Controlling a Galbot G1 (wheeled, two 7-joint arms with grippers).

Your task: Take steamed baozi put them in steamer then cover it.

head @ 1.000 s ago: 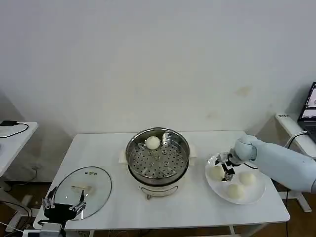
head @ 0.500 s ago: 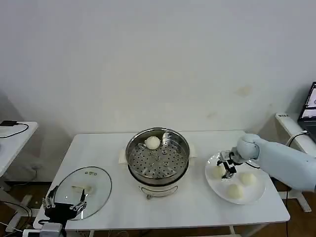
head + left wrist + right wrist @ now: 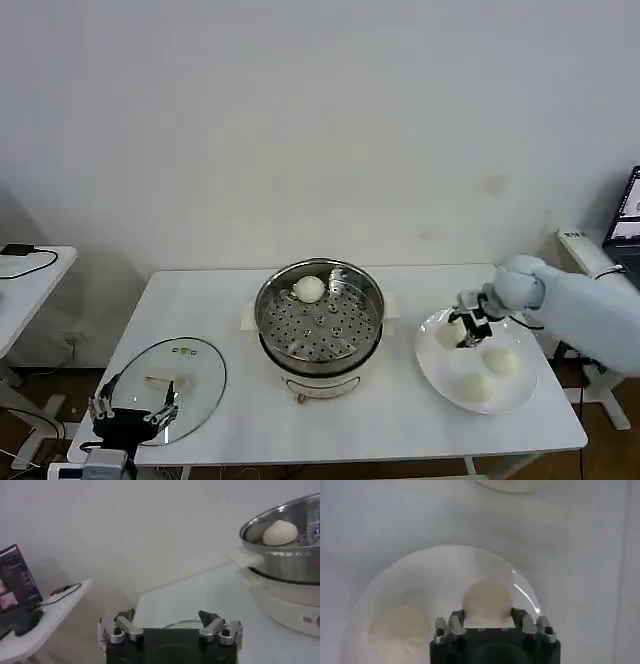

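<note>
The steel steamer (image 3: 320, 322) stands mid-table with one steamed baozi (image 3: 309, 289) on its perforated tray; the left wrist view shows the steamer (image 3: 287, 562) and that bun (image 3: 280, 532) too. At the right, my right gripper (image 3: 467, 327) is shut on a baozi (image 3: 450, 335) just above the white plate (image 3: 440, 378); its fingers press the bun's sides (image 3: 487, 601). Two more baozi (image 3: 500, 361) (image 3: 476, 387) lie on the plate, one seen from the wrist (image 3: 400, 627). The glass cover (image 3: 168, 385) lies flat at the front left. My left gripper (image 3: 130, 413) (image 3: 170, 625) hangs open at the cover's near edge.
A side table (image 3: 25, 285) with a cable stands to the left, a dark screen (image 3: 17, 587) on it. Another desk with a laptop (image 3: 625, 215) is at the far right. Bare tabletop (image 3: 400, 410) lies between the steamer and the front edge.
My right gripper has risen with the baozi between its fingers. The left arm, cover and steamer have stayed put.
</note>
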